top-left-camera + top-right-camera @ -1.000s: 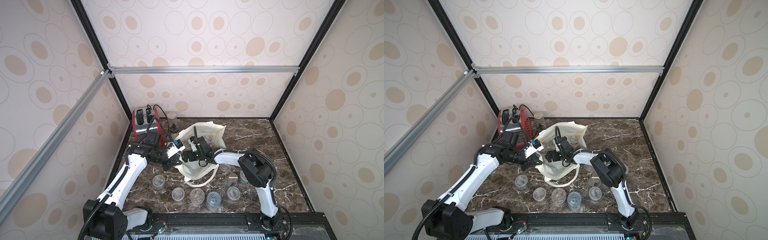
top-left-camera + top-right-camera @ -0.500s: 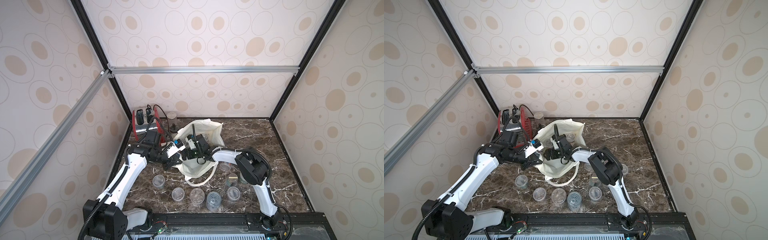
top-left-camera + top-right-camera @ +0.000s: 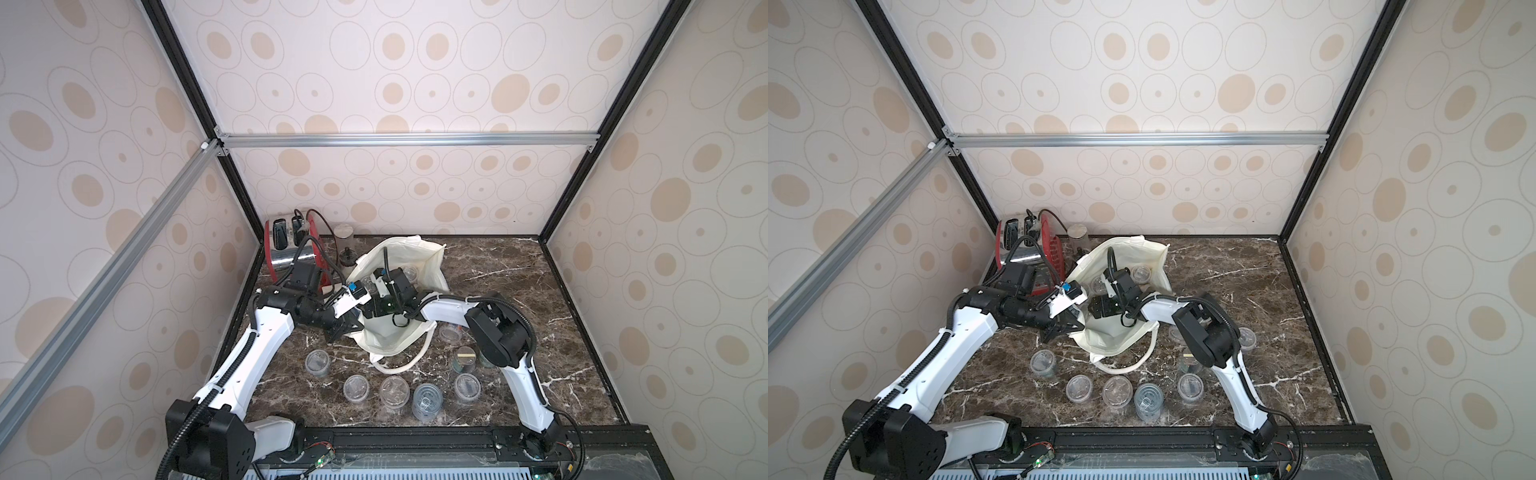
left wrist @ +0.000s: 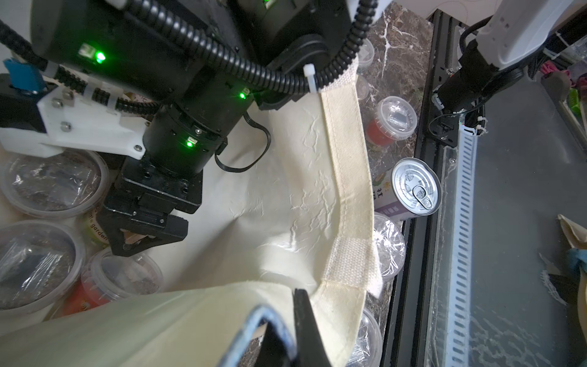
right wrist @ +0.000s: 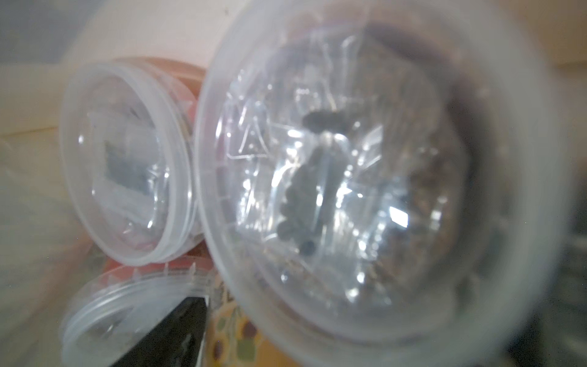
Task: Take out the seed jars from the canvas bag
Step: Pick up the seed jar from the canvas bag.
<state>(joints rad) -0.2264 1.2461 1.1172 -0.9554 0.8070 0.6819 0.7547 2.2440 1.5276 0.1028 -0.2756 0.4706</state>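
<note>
Some clear plastic seed jars [image 3: 356, 388] stand outside the cream canvas bag [image 3: 395, 338], more inside; left gripper [image 4: 287, 324] clamps its rim; right gripper [image 4: 143, 236]: cannot tell.

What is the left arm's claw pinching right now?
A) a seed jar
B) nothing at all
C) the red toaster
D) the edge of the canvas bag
D: the left wrist view shows the left claw closed on the rim of the canvas bag.
</note>
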